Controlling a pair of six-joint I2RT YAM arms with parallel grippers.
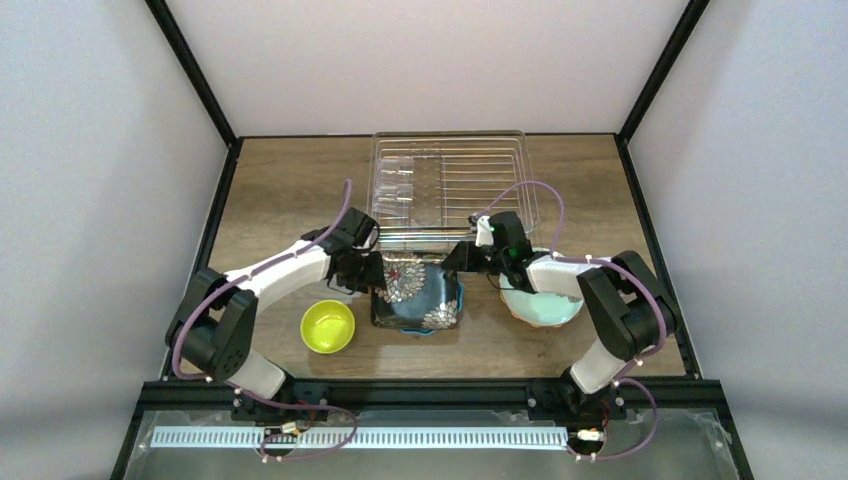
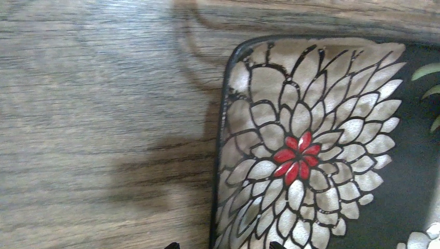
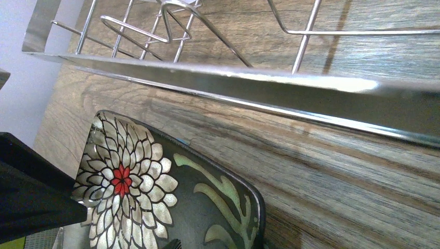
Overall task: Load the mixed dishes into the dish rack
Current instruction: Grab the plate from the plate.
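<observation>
The black square floral plate [image 1: 417,293] lies on a blue dish on the wooden table, just in front of the dish rack [image 1: 450,185]. My left gripper [image 1: 375,262] is at the plate's far left corner, open. In the left wrist view its fingertips [image 2: 173,245] straddle the plate's left rim [image 2: 220,155]. My right gripper [image 1: 458,258] is open at the plate's far right corner. One of its fingertips [image 3: 174,244] shows over the plate [image 3: 197,207], the other at the rim. A small yellow-green bowl [image 1: 328,326] sits left of the plate. A round mint plate [image 1: 540,305] lies partly under my right arm.
The rack's shiny low rim [image 3: 233,85] runs close behind the plate, with upright prongs [image 3: 306,31] beyond it. My left arm's black body [image 3: 31,202] shows at the left of the right wrist view. Black frame posts border the table.
</observation>
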